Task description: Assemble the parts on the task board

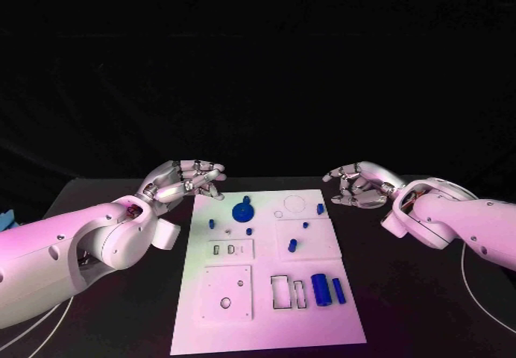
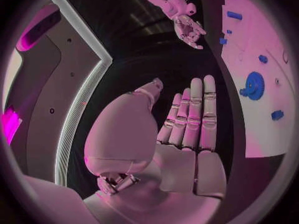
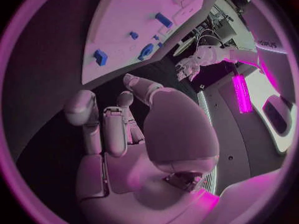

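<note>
The white task board (image 1: 269, 328) lies lengthwise in the middle of the black table. On its far part lies a blue gear (image 1: 243, 212) with several small blue parts around it, among them a peg (image 1: 292, 243). Two blue cylinders (image 1: 319, 289) lie near the board's right edge, beside empty rectangular slots (image 1: 279, 291). My left hand (image 1: 189, 179) hovers off the board's far left corner, its fingers (image 2: 196, 114) partly open and holding nothing. My right hand (image 1: 360, 185) hovers off the far right corner, fingers (image 3: 112, 129) loosely bent, with nothing in them. The gear (image 2: 253, 84) (image 3: 147, 50) also appears from both wrists.
Square inset plates (image 1: 226, 292) with small holes sit on the board's left half. A small blue object (image 1: 5, 220) lies at the table's far left edge. Bare black table (image 1: 419, 298) runs along both sides of the board.
</note>
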You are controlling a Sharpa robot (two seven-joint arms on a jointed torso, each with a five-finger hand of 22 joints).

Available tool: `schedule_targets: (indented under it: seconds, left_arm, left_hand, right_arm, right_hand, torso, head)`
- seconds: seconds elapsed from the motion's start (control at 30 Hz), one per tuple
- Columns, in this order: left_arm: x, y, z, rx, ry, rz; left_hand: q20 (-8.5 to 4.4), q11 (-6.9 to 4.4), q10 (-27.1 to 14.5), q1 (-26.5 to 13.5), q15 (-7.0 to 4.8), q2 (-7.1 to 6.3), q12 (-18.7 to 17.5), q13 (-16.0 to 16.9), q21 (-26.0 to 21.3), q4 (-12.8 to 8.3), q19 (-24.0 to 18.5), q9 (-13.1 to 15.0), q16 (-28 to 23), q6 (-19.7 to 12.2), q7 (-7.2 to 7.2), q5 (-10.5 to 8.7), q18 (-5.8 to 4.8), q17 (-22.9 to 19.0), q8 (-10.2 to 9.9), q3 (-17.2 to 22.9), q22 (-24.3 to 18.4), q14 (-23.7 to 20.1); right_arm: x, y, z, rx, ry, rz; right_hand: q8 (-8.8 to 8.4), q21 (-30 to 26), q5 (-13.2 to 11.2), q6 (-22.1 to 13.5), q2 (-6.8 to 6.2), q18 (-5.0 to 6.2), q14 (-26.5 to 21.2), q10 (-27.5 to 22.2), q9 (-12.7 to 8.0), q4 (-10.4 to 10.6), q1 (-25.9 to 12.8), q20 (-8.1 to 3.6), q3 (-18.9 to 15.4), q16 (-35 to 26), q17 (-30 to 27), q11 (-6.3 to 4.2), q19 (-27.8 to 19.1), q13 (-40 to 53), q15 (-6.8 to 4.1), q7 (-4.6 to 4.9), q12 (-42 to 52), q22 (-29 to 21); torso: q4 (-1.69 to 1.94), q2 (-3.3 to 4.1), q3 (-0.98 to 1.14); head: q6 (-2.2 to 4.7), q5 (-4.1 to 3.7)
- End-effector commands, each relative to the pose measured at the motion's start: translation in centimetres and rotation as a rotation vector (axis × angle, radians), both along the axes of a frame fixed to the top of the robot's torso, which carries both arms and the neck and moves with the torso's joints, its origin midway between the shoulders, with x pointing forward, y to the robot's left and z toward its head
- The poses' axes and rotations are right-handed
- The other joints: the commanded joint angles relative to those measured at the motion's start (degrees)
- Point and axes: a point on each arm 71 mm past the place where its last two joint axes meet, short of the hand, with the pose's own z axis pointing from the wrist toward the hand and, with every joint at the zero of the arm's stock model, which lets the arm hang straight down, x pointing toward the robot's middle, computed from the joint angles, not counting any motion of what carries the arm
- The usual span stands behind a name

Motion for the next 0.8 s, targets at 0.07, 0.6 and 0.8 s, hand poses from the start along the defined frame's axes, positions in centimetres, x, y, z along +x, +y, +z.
schedule_targets:
  seconds: [0.07, 0.6, 0.8]
  left_arm:
    - [0.0, -0.4, 0.1, -0.017, -0.009, -0.027]
    - [-0.2, -0.9, 0.2, -0.025, -0.014, -0.040]
    - [-0.2, -0.9, 0.2, -0.025, -0.014, -0.042]
  left_hand:
    - [0.05, -0.10, -0.43, 0.40, 0.03, 0.24, -0.31, 0.06, -0.27, -0.14, -0.42, 0.09, -0.32, -0.37, 2.79, 0.23, 0.53, -0.10, -0.36, 0.39, -0.08, -0.43]
    - [0.06, -0.09, -0.44, 0.49, 0.04, 0.28, -0.32, 0.06, -0.28, -0.19, -0.46, 0.11, -0.38, -0.37, 2.81, 0.23, 0.54, -0.14, -0.37, 0.46, -0.09, -0.46]
    - [0.06, -0.09, -0.44, 0.49, 0.04, 0.28, -0.32, 0.06, -0.28, -0.19, -0.46, 0.11, -0.38, -0.37, 2.81, 0.23, 0.54, -0.14, -0.37, 0.46, -0.09, -0.46]
  right_arm:
    - [-0.4, -0.2, -0.4, -0.051, 0.001, 0.083]
    - [0.4, -0.8, -3.8, -0.163, 0.017, -0.028]
    - [0.7, -0.2, -4.3, -0.157, 0.012, -0.060]
  right_hand:
    - [0.60, 1.30, -0.10, 0.87, -0.02, 0.53, 0.72, 0.67, 0.43, -0.28, 0.51, 0.05, -0.25, 1.08, 2.23, 0.24, 0.97, 0.43, 0.12, 0.47, 0.61, 1.78]
    - [1.09, 14.52, 0.22, 2.29, 0.40, -2.66, 5.42, 13.07, 1.12, 1.78, -1.78, 0.88, -2.01, 8.24, 12.36, 1.79, 9.24, 9.55, 1.23, 1.66, 9.32, 17.32]
    - [1.10, 15.42, -2.60, 2.59, 0.56, -2.88, 5.45, 14.04, 1.25, 2.93, -2.88, 1.15, -3.12, 8.25, 12.39, 2.19, 9.68, 10.47, 1.58, 1.98, 10.20, 18.44]
  torso:
    - [-0.06, -0.28, 0.28]
    - [0.27, 0.19, 0.31]
    - [0.42, 0.39, 0.36]
  head:
    - [0.14, -0.80]
    - [-0.78, -0.91]
    - [-1.00, -0.78]
